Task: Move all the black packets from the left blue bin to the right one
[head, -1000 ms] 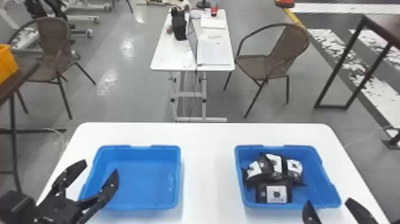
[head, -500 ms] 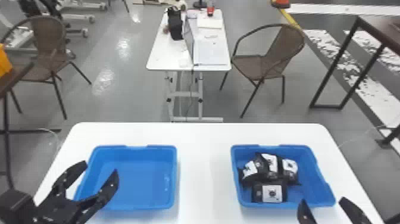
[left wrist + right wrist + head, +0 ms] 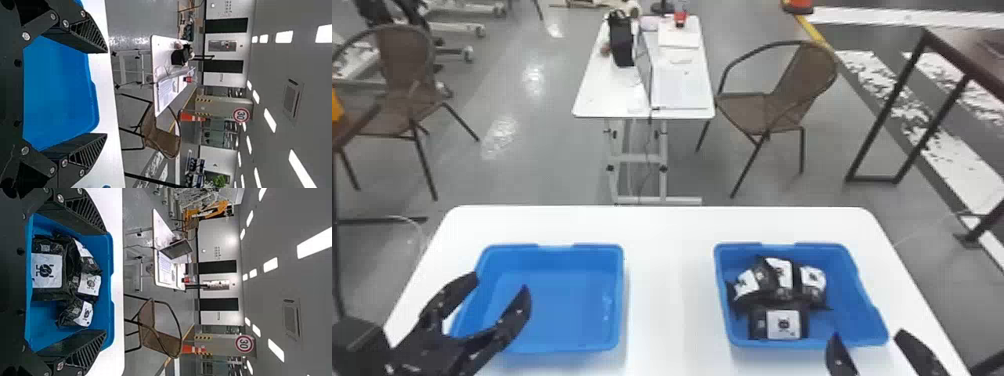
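Black packets (image 3: pixel 779 287) lie heaped in the right blue bin (image 3: pixel 847 320), ahead and slightly left of the right gripper (image 3: pixel 868 334), the nearer one, its fingers apart and pointing forward, holding nothing; overlap leaves their number uncertain. The left gripper (image 3: pixel 499 282), likewise spread and unladen, hangs by the left blue bin (image 3: pixel 567 310) as the transfer appears complete.

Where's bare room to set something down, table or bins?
Free: white table between the bins and behind them; left bin floor, right of the left claw; right bin, right of the packets.
Crowded: right bin's left and middle; right claw at its near-right corner.
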### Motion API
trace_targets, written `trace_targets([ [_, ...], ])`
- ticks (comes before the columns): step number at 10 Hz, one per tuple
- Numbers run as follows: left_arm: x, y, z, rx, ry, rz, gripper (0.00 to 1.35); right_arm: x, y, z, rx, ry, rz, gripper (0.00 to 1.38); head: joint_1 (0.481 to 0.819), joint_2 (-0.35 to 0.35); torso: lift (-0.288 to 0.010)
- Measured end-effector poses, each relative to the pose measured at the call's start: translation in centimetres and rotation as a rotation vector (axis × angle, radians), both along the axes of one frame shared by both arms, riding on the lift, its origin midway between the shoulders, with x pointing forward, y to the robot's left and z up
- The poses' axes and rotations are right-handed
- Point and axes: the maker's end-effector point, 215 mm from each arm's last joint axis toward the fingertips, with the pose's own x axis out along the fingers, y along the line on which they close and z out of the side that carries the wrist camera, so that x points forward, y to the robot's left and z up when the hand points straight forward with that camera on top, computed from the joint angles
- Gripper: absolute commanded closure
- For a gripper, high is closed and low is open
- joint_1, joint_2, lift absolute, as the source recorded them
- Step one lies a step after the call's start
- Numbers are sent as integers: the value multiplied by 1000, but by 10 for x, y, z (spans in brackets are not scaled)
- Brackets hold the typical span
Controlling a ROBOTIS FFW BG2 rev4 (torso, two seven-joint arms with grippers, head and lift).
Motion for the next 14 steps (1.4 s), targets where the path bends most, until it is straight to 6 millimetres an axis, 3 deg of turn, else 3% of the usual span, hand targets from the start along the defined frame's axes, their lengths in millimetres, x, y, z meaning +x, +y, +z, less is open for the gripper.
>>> trace_targets([
  [14,0,-5,-10,-36,34,-3,303,1,2,-4,14,6,6,137,695,-55,0],
])
